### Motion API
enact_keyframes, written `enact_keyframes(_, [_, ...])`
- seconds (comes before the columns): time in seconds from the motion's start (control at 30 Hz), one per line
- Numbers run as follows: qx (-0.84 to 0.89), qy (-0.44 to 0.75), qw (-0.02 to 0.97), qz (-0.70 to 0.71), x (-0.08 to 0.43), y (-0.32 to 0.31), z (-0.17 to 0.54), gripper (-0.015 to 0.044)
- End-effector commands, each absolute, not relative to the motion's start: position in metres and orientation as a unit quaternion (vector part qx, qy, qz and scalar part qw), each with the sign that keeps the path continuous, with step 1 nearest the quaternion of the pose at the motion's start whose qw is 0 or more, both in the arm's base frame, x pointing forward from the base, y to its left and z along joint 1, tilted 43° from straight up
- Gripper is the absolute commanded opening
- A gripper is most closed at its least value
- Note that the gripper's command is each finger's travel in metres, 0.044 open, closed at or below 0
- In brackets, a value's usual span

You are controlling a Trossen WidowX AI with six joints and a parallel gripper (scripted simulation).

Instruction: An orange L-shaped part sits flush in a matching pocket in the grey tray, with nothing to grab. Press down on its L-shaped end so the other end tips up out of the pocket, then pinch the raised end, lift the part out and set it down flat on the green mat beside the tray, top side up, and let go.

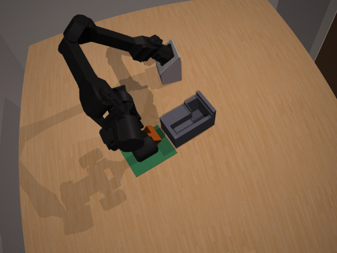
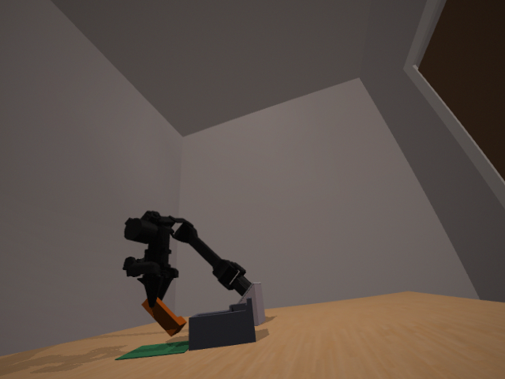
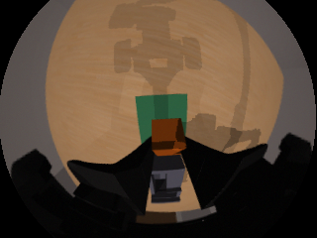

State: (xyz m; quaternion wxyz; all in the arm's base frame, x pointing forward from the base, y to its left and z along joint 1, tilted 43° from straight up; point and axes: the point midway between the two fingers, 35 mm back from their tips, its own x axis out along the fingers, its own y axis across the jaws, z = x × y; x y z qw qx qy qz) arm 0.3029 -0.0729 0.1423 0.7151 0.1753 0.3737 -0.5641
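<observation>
The orange L-shaped part hangs in the air above the green mat. It is tilted, with its upper end pinched and its lower end pointing toward the tray in the exterior view. My gripper is shut on that upper end; in the top view the arm hides the fingertips. The grey tray stands beside the mat, and its pocket is empty.
The grey wedge-shaped arm base stands behind the tray in the top view. The tray has a raised wall at its end away from the mat. The arm's shadow falls across the table and part of the mat.
</observation>
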Motion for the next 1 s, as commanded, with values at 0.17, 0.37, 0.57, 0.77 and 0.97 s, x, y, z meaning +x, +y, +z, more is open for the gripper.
enact_keyframes(0.17, [0.172, 0.374, 0.716, -0.564, 0.304, -0.083, 0.132, 0.0000])
enact_keyframes(0.37, [0.172, 0.373, 0.716, -0.564, 0.304, -0.089, 0.126, 0.0000])
enact_keyframes(0.57, [0.172, 0.373, 0.716, -0.564, 0.304, -0.089, 0.126, 0.0000])
enact_keyframes(0.77, [0.175, 0.373, 0.715, -0.565, 0.304, -0.089, 0.126, 0.0026])
enact_keyframes(0.97, [0.175, 0.373, 0.715, -0.565, 0.304, -0.089, 0.126, 0.0184])
